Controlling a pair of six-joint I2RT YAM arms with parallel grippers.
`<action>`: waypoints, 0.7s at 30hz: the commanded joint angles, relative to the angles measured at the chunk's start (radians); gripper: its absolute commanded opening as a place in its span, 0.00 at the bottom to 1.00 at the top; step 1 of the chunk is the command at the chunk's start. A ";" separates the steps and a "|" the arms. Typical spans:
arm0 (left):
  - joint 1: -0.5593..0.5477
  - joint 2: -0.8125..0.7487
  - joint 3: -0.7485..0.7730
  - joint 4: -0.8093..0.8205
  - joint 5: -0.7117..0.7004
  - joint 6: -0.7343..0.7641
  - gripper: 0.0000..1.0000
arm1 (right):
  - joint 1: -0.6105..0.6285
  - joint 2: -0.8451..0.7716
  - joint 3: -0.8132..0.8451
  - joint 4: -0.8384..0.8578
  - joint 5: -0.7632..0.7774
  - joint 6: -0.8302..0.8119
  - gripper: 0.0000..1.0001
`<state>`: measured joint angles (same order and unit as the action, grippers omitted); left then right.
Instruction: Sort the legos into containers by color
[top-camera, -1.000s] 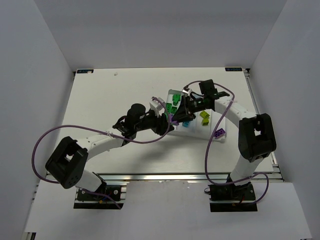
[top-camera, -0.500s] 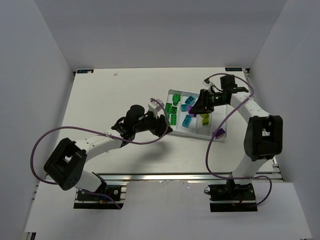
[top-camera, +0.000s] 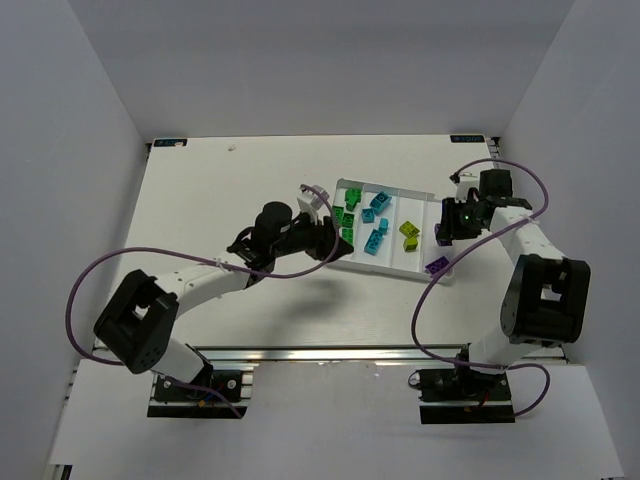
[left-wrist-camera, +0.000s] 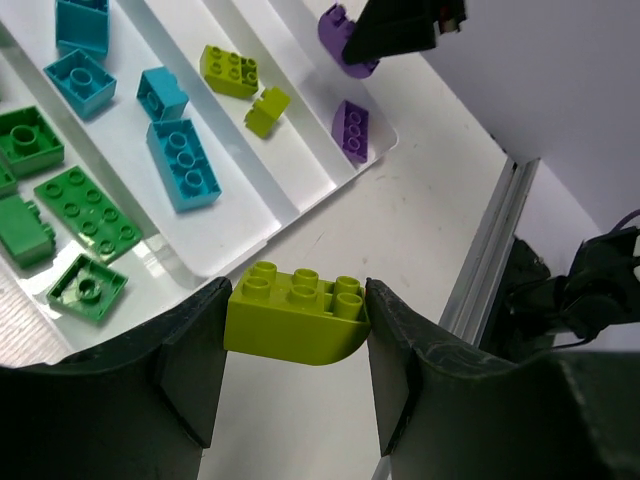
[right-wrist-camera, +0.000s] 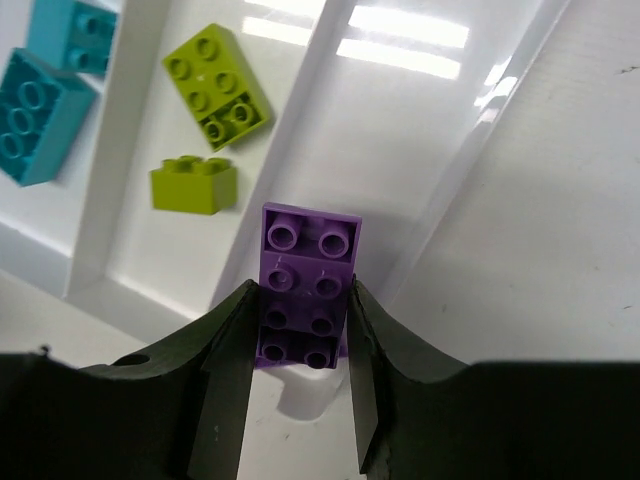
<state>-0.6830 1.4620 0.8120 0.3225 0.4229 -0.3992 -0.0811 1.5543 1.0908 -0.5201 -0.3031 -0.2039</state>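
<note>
The white tray (top-camera: 400, 192) of long containers lies right of centre. Its compartments hold green legos (top-camera: 345, 215), cyan ones (top-camera: 376, 235), lime ones (top-camera: 409, 235) and a purple one (top-camera: 436, 266). My left gripper (left-wrist-camera: 295, 335) is shut on a lime brick (left-wrist-camera: 295, 310) with a rounded underside. It holds the brick above the table just off the tray's near rim (left-wrist-camera: 200, 290). My right gripper (right-wrist-camera: 305, 335) is shut on a long purple brick (right-wrist-camera: 308, 275). That brick hangs over the rightmost compartment (right-wrist-camera: 400, 150), and its shadow falls below it.
The two arms meet at the tray, with the left gripper (top-camera: 335, 245) at its near left corner and the right gripper (top-camera: 445, 225) at its right end. Purple cables loop over the table on both sides. White walls enclose the table, and an aluminium rail (left-wrist-camera: 490, 250) runs along its edge.
My right arm has swung from the tray's middle to its right end, carrying the purple brick. The left gripper has edged a little toward the tray with the lime brick.
</note>
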 joint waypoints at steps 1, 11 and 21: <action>-0.001 0.038 0.071 0.032 0.039 -0.059 0.17 | 0.000 0.058 0.037 0.074 0.077 -0.032 0.01; -0.064 0.270 0.300 -0.026 0.077 -0.135 0.18 | -0.019 0.152 0.138 0.009 0.013 -0.057 0.68; -0.131 0.549 0.657 -0.282 0.103 0.036 0.21 | -0.114 0.084 0.192 -0.162 -0.315 -0.230 0.89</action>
<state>-0.8024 1.9915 1.3838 0.1528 0.5068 -0.4282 -0.1539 1.7115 1.2266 -0.6003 -0.4484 -0.3313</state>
